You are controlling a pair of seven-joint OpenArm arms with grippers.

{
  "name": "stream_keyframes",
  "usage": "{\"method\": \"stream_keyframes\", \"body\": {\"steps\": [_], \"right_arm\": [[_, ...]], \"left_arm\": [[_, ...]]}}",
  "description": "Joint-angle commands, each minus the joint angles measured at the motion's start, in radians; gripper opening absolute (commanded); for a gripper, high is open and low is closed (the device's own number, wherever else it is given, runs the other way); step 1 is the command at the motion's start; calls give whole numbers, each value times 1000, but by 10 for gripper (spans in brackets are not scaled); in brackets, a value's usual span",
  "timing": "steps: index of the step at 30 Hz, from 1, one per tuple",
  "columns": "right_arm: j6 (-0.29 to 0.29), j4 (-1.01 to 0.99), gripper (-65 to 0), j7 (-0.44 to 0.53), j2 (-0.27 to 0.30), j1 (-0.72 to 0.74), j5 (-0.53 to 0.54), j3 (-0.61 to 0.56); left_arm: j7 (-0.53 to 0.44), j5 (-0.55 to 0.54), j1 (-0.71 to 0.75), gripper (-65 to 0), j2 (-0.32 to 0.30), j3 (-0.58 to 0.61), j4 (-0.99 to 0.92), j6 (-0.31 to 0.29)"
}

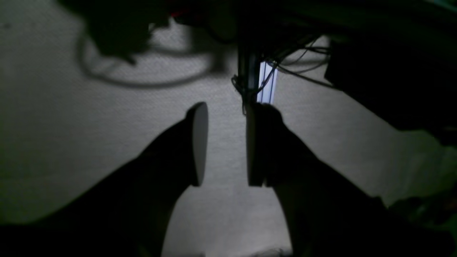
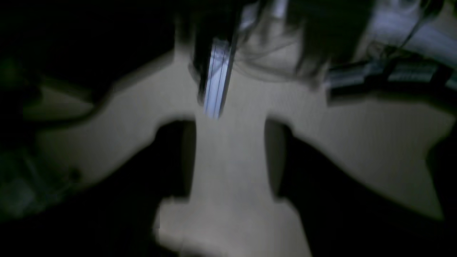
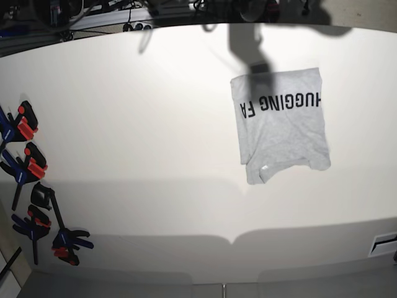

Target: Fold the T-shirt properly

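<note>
The folded T-shirt lies on the left arm's side, long axis front to back; left gripper and right gripper gape, empty.

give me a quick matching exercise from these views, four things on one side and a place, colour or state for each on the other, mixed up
Things:
1. T-shirt
2. clamps
3. left gripper
4. black lettering

Descriptions:
A. jaws apart, nothing between them
B. folded, lying on the base view's right half
C. reads upside down in the base view
D. blue, red and black, along the table's left edge in the base view

Pairs: 1-B, 2-D, 3-A, 4-C
</note>
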Motion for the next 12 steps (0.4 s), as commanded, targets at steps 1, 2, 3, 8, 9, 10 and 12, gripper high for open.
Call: {"method": "stream_keyframes", "body": {"steps": [1, 2, 3, 8, 9, 10, 12], "right_arm": [[-5, -6, -358, 0, -5, -5, 3, -29], [-11, -6, -361, 0, -11, 2, 4, -56], [-11, -5, -361, 0, -16, 8, 3, -84], [-10, -5, -362, 19, -20, 18, 3, -219], [-11, -5, -362, 27, -20, 18, 3, -239], [-11, -5, -362, 39, -20, 18, 3, -256], [-11, -5, -362, 56, -20, 18, 3, -278]], "left_arm": [[11, -2, -4, -481, -4, -3, 2, -8], [23, -2, -14, -481, -6, -3, 2, -8], [28, -2, -21, -481, -6, -3, 2, -8], [44, -2, -28, -481, -6, -3, 2, 10], [48, -2, -28, -481, -6, -3, 2, 12], [49, -2, -27, -481, -5, -3, 2, 18], [43, -2, -24, -481, -5, -3, 2, 22]]}}
